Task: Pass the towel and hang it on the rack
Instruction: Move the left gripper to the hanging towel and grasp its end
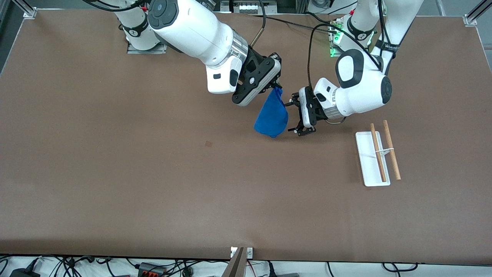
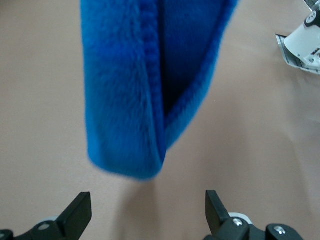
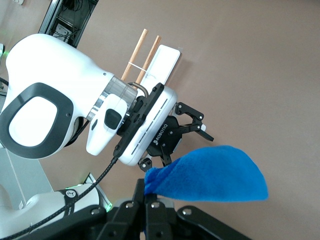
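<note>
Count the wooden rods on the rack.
2. Both lie side by side on the rack toward the left arm's end of the table: one rod over the white base, the other rod just off the base's edge. None look hidden.

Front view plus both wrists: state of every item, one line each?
towel: hanging in the air, pinched at its top by the right gripper
rack: standing on the table, both rods bare
right gripper: shut on the towel
left gripper: open, beside the towel, not touching
</note>
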{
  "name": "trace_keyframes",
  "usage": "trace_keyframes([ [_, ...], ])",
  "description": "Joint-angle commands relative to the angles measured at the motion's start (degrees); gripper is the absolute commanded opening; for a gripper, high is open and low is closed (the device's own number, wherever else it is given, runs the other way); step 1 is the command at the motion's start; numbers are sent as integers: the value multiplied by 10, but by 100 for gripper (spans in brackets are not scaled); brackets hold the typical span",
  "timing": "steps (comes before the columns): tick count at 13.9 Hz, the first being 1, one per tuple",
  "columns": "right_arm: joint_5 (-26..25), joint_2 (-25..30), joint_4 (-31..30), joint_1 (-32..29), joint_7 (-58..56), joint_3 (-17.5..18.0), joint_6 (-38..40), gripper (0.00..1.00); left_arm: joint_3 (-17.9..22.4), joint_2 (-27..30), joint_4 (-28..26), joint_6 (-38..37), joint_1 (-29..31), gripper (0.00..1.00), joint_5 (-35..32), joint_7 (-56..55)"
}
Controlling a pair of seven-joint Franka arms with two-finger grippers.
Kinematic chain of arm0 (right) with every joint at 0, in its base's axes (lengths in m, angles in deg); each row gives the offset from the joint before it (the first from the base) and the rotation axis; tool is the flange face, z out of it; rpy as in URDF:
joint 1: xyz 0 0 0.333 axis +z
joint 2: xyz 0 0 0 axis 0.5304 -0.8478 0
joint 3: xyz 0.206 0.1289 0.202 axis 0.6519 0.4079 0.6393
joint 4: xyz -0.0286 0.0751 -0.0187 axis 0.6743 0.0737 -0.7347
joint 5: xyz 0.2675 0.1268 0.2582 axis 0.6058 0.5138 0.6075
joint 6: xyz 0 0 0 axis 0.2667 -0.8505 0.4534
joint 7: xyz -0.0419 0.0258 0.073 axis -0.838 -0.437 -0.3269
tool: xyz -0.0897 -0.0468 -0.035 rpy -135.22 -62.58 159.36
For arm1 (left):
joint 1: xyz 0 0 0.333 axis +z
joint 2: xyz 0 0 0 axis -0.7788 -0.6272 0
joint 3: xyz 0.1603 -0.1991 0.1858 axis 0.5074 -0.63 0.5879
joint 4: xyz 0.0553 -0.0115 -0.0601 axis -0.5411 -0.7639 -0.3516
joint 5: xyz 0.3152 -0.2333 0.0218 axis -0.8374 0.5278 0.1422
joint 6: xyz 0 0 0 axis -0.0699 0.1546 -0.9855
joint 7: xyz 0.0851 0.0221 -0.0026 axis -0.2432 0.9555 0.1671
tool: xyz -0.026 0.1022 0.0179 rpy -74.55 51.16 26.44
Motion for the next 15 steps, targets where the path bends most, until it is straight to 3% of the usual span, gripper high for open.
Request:
trace_keyframes([
  [1,-10,-6,12,8,8,1,-3,0,-5,10,2,3,5,100,17,32],
  [7,-11,-6,11,7,8,1,-3,0,-6,0,38,2,-3,100,24,44],
  [11,-11,-6,10,7,8,1,-3,0,-9,-60,95,9,-28,100,65,56],
  [13,-11,-6,10,7,8,1,-4,0,-9,-66,101,43,-46,82,68,56],
  [15,-11,-6,10,7,8,1,-3,0,-9,-76,108,51,-52,50,68,57],
])
